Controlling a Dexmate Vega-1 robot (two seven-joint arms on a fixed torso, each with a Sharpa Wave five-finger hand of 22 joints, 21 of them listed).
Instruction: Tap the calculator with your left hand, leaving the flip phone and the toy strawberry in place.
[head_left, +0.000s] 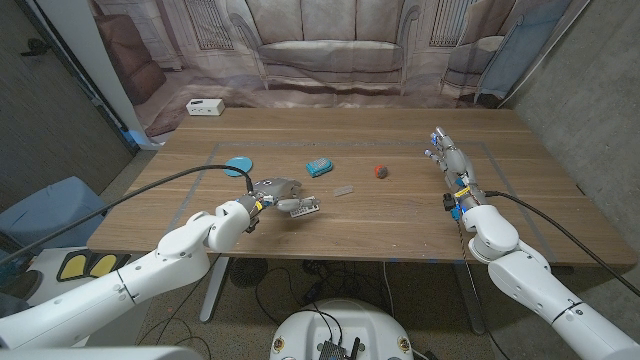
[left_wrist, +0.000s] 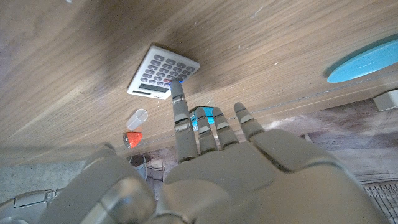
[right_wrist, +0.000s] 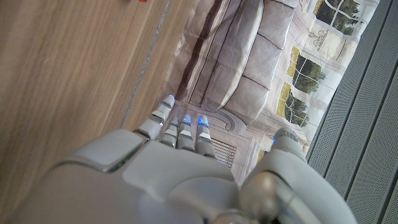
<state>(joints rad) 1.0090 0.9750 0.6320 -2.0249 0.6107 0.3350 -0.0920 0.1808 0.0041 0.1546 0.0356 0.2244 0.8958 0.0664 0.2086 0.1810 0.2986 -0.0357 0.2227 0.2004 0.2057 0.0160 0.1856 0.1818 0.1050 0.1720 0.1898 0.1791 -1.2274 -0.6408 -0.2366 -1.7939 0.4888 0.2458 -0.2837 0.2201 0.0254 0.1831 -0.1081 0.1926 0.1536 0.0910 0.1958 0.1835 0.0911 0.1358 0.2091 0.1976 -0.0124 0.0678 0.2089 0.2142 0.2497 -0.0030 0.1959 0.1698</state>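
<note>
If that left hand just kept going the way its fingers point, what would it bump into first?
The calculator: the left hand already has one fingertip at its edge. Whether they actually touch is unclear.

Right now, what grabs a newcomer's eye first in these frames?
The left hand near the table's front edge, one of its fingers stretched onto the edge of the white calculator. Past it, toward mid-table, sit a small red toy strawberry and a teal object, with a blue disc off to the left. The right hand waits at the right side with fingers extended, holding nothing.
</note>
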